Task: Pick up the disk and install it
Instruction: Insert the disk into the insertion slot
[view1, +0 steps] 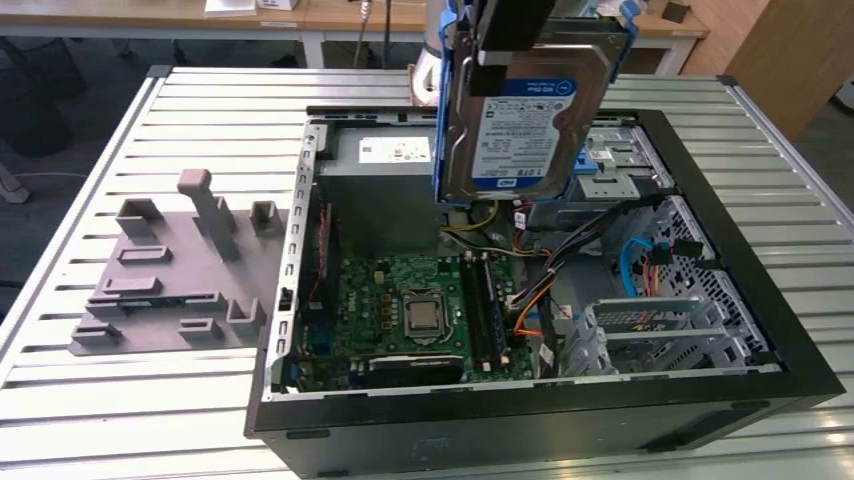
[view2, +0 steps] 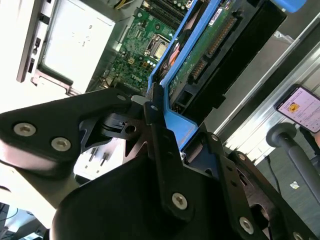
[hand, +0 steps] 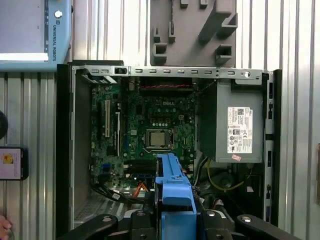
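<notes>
In the upper centre of the exterior view, the disk (view1: 527, 110) hangs near upright over the open case (view1: 747, 330), label toward the camera, touching nothing below it. The tool (view2: 177, 130) is closed on the disk. In the second wrist view its black fingers (view2: 160, 145) pinch the blue frame at one end, and the disk's circuit side runs away from them toward the case.

We judge the pick-up done and the installation not yet done, since the disk sits in no bay.

Beneath the disk, the exterior view shows:
- the grey box (view1: 387, 170) left of centre
- the motherboard (view1: 400, 310) at lower centre
- loose cables (view1: 627, 265) right of centre
- a metal cage (view1: 661, 330) at lower right

The holder (view1: 167, 280) rests on the desk (view1: 80, 400) at the left of the frame, well apart from the case.

We take the step in hand to be carrying the disk to its bay; we cannot tell which bay is meant. The grip is on a narrow plastic edge at one end, so in our judgement the disk could pivot under a jerk. The travel should therefore be slow and even. The disk should be squared to the bay before any descent, and its lower edge should pass clear of the cables and the case rim.
</notes>
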